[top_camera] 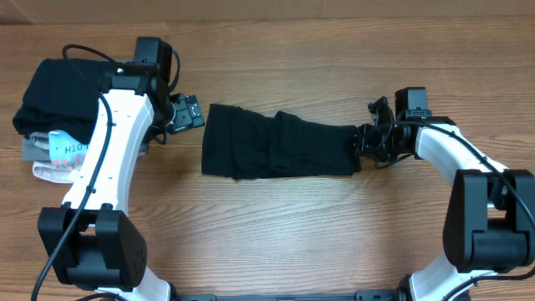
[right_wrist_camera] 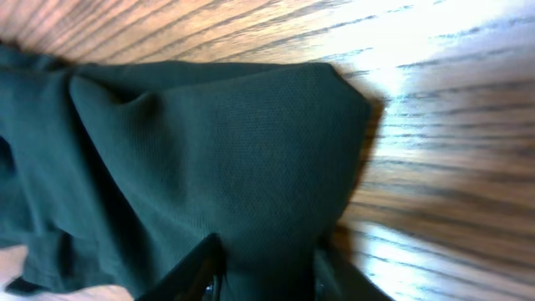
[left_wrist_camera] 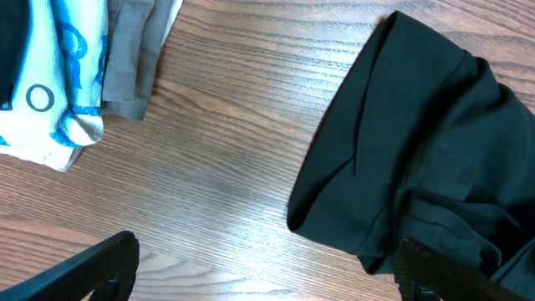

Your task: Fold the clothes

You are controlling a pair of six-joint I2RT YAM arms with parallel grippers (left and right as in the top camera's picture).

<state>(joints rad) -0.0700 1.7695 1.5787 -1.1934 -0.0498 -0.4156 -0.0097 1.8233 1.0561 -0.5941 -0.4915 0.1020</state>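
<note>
The black T-shirt [top_camera: 276,146] lies flat near the middle of the wooden table [top_camera: 292,242], folded into a long, narrow band that runs from 9 o'clock to 3 o'clock in the overhead view. It is rumpled where the layers overlap around its centre.

The right gripper [top_camera: 365,140] is at the band's 3 o'clock end. In the right wrist view its two fingers [right_wrist_camera: 196,269] stand close together with a fold of the dark cloth filling the gap between them, and it is still closing on the shirt's edge. That end sits low against the wood.

The left gripper [top_camera: 188,113] is just off the shirt's 10 o'clock corner, jaws spread as wide as they go and holding nothing. The left wrist view shows its fingers [left_wrist_camera: 92,267] far apart at the bottom of the frame. The 5 o'clock finger looks right at the hem of the shirt [left_wrist_camera: 418,150], but it hangs well above the cloth without touching it.

At the table's 9 o'clock edge, partly under the left arm, is a stack of folded garments [top_camera: 50,96]. A black one is on top, a light-blue-and-white printed piece [left_wrist_camera: 50,92] shows below it, and a grey piece [left_wrist_camera: 134,58] shows beside that — well apart from the shirt
</note>
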